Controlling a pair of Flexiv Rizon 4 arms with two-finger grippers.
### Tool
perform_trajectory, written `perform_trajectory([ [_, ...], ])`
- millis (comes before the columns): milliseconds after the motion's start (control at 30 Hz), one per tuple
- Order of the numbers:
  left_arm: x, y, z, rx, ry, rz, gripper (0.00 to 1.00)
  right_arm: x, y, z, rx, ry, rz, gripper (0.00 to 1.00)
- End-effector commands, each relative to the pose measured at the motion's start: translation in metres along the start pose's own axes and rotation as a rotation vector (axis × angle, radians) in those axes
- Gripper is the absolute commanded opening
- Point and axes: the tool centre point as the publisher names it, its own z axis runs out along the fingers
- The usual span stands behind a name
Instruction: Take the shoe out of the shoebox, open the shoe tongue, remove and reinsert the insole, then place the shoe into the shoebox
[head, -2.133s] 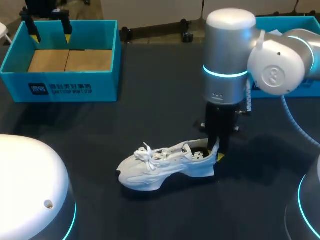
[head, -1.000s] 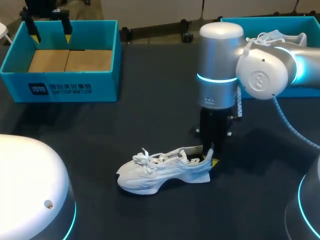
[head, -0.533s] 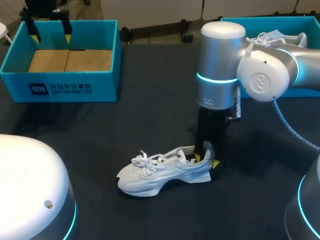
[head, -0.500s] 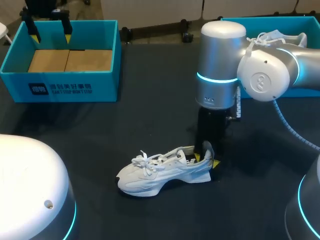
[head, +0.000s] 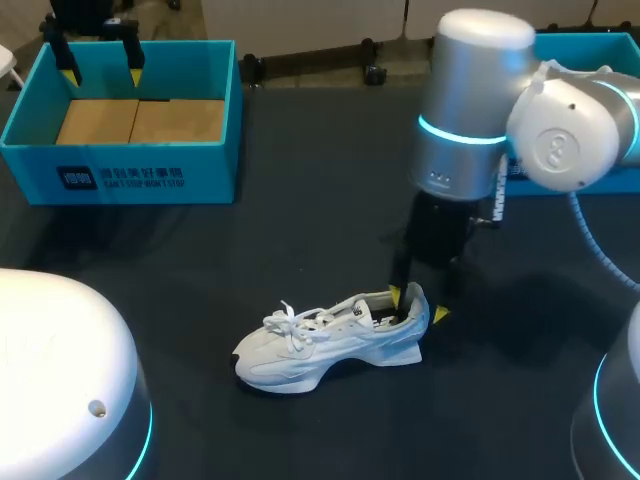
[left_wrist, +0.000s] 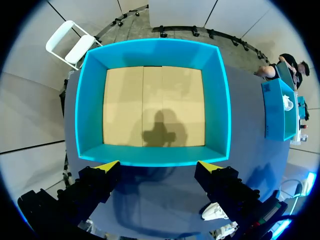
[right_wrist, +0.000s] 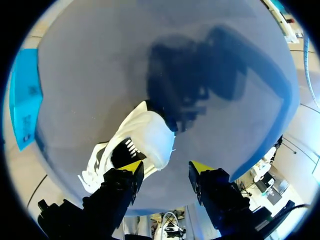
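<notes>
Over the shoe (head: 320, 345) heel, right fingers (head: 395, 294) open, straddling the collar. Shoe sits on desk (head: 300, 230), shoebox (head: 120, 180) well apart; left fingers (left_wrist: 107, 166) open, far off. Risk: off-centre pinch could tip the shoe.

The blue shoebox (head: 600, 42) at the counter's far right corner is largely hidden behind the right arm (head: 470, 110). Whether an insole lies in the white shoe (head: 330, 335) cannot be told. Its toe is covered by the right pincer (right_wrist: 165, 167) in the right wrist view, and most of it by the left pincer (left_wrist: 159, 166) in the left wrist view.
</notes>
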Motion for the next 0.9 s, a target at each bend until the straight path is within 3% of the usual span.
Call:
perform_trajectory([
  [33,0.000,0.000,0.000,0.001,0.000,0.001,1.00,-0.017,-0.007,-0.020,-0.029,0.090,-0.099,0.80],
  [100,0.000,0.000,0.000,0.001,0.000,0.001,1.00,-0.017,-0.011,-0.029,-0.057,0.104,-0.212,0.96],
  [133,0.000,0.000,0.000,0.001,0.000,0.001,1.00,-0.017,-0.012,-0.034,-0.074,0.105,-0.279,1.00],
  [500,0.000,0.000,0.000,0.001,0.000,0.001,1.00,-0.020,-0.008,-0.055,-0.162,0.159,-0.591,1.00],
  [567,0.000,0.000,0.000,0.001,0.000,0.001,1.00,-0.022,-0.004,-0.055,-0.123,0.137,-0.714,1.00],
  [900,0.000,0.000,0.000,0.001,0.000,0.001,1.00,-0.022,-0.004,-0.055,-0.123,0.137,-0.714,1.00],
])
